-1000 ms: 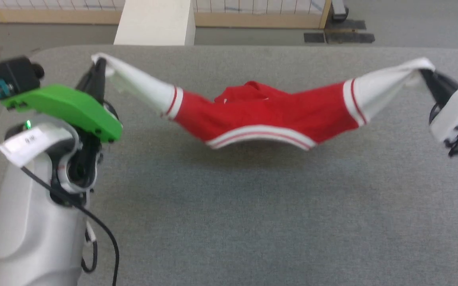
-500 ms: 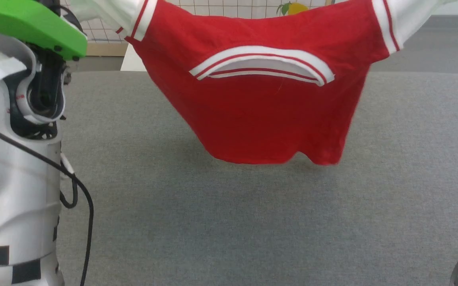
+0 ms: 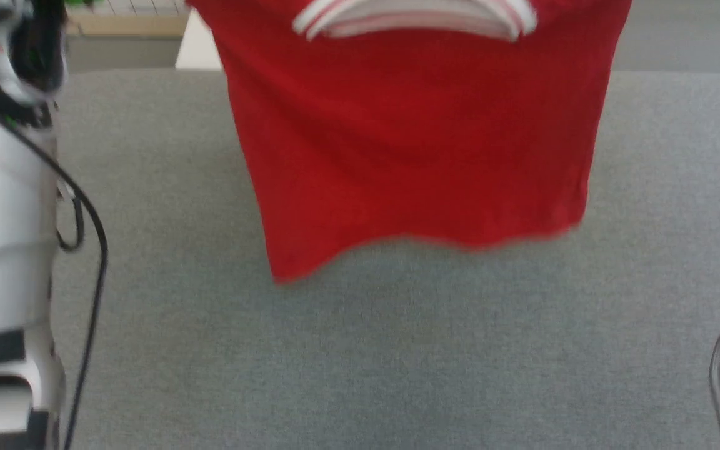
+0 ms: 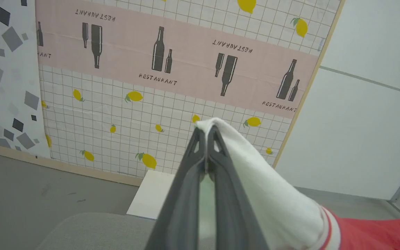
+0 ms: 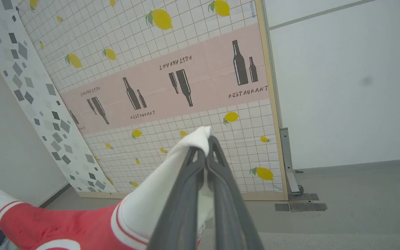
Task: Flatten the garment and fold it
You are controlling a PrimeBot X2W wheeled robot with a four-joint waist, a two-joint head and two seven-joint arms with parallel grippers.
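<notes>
- Grips a white sleeve tip of the garment [image 4: 266,187] with the left gripper [image 4: 206,130], jaws pressed together, cloth trailing toward 4 o'clock.
- Grips the other white sleeve tip with the right gripper [image 5: 207,142], jaws likewise pressed together, cloth trailing toward 8 o'clock.
- Hangs the red body spread over the grey surface [image 3: 397,362] in the head view, striped collar at 12 o'clock, blurred hem at 6 o'clock.
- Points both toward a lemon-and-bottle wall panel [image 4: 151,90].

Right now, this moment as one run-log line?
left gripper: shut on white sleeve | right gripper: shut on other sleeve | red jersey T-shirt: hanging above grey table | fold: not started
</notes>
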